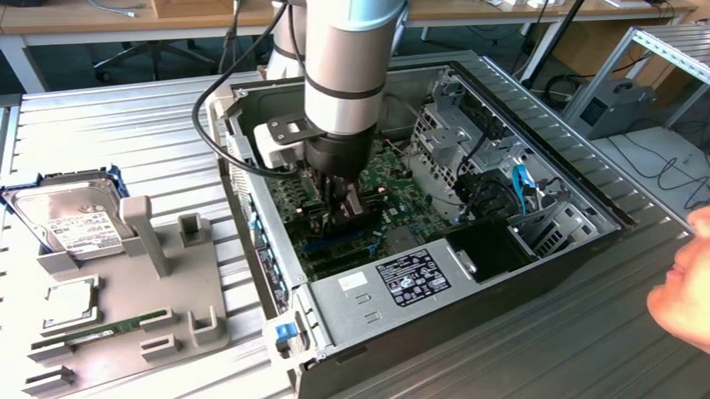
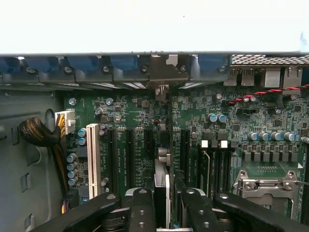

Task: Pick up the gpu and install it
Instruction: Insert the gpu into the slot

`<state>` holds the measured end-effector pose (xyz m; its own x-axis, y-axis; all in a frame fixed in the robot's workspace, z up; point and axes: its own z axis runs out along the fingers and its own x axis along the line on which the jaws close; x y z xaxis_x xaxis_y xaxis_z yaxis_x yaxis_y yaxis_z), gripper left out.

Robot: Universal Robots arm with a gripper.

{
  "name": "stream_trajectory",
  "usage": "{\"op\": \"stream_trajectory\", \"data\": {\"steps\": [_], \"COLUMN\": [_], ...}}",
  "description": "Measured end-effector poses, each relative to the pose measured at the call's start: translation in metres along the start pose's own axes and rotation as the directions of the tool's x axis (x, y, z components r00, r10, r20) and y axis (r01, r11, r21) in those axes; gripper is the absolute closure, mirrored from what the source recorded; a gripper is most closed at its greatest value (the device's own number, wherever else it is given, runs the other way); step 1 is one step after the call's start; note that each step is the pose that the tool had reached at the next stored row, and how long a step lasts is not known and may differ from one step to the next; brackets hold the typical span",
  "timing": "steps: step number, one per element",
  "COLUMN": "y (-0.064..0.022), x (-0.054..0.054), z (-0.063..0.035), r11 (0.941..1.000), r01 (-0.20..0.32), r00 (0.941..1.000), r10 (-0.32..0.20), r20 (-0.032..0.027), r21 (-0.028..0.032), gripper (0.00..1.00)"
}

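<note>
Already lifted from its stand, the gpu point(image 2: 163, 193) hangs edge-down between the fingers of the tool point(image 1: 342, 218), deep inside the open computer case point(image 1: 544, 274) that lies on its side on the slatted metal desk point(image 1: 133, 125). In the wrist view the two black fingers point(image 2: 141, 208) are clamped on the thin card from either side, and its lower edge points toward the row of black expansion slots point(image 2: 130, 154) on the green motherboard point(image 2: 270, 116), beside the white slot point(image 2: 92, 159). Whether the card already touches a slot, or merely hovers just above one, cannot be told; by this judgement the pickup is done and the seating is either under way or not yet begun. In the exterior view the arm point(image 1: 346, 58) stands almost vertical, entering from twelve o'clock and reaching straight down, its wrist just below the case's upper wall, the tool over the board near the picture's centre. At nine o'clock of the case sits the grey parts holder point(image 1: 166, 291), with a silver hard drive point(image 1: 72, 220) in a blue frame, a processor point(image 1: 69, 303) and a green memory stick point(image 1: 106, 330) lying on it. At four o'clock, a person's hand point(image 1: 686, 287) rests near the desk's edge, well apart from the arm.
</note>
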<state>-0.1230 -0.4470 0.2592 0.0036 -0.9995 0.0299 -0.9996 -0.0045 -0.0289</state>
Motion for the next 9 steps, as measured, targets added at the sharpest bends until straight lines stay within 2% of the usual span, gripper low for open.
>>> {"op": "stream_trajectory", "data": {"steps": [3, 9], "y": [0.0005, 0.0006], "x": [-0.0004, -0.0004], "z": [-0.0010, -0.0014], "r11": [1.0000, 1.0000], "r01": [0.000, 0.004], "r00": [1.0000, 1.0000], "r10": [0.000, -0.004], "r20": [-0.0019, -0.0020], "r21": [0.0011, 0.0014], "gripper": [0.74, 0.74]}}
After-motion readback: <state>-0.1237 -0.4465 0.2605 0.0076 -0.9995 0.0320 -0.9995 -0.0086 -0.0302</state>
